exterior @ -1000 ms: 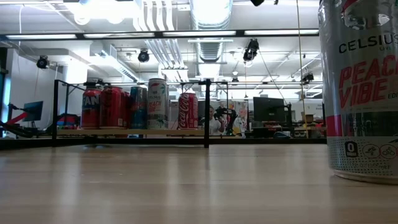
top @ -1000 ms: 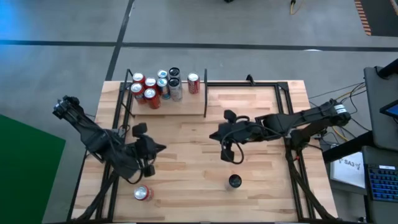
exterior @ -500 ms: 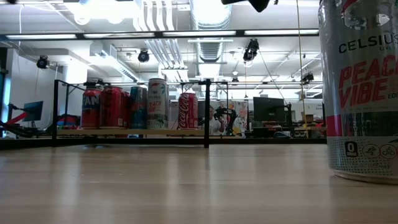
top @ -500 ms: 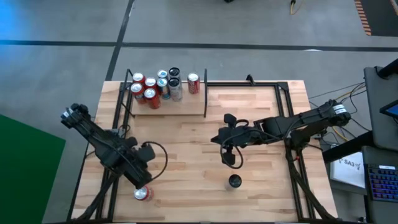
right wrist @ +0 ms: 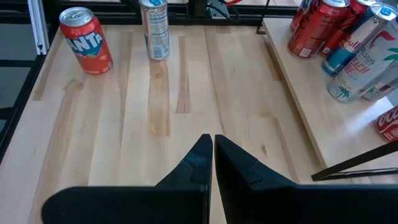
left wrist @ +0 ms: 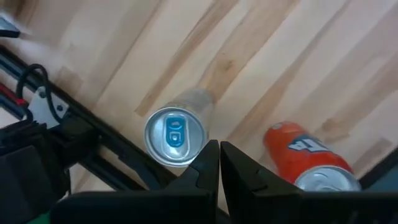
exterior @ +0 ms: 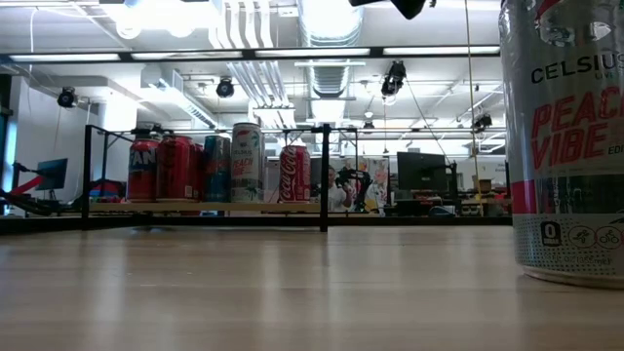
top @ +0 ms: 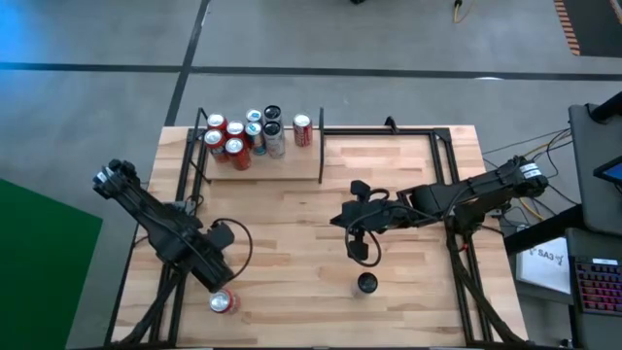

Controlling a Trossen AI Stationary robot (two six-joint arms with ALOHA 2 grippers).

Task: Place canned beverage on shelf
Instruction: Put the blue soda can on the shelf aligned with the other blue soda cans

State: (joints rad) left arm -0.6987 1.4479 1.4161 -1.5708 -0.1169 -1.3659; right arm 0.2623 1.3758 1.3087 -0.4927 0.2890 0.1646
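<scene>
Left claw [left wrist: 219, 163] hovering pinched shut, holding nothing. Silver can [left wrist: 175, 135] and orange can [left wrist: 306, 160] standing on surface [left wrist: 261, 62] just beyond fingertips. Needs opening wide, centring over one can before descending. Right claw [right wrist: 212, 155] waiting mid-surface, shut, empty; shelf [right wrist: 323, 118] off to its side.

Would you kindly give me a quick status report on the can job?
Left gripper shut, empty, above the table between the silver can and the orange Fanta can. Right gripper shut, empty, mid-table near the Celsius can. Shelf holds several cans. Nothing in the way.
</scene>
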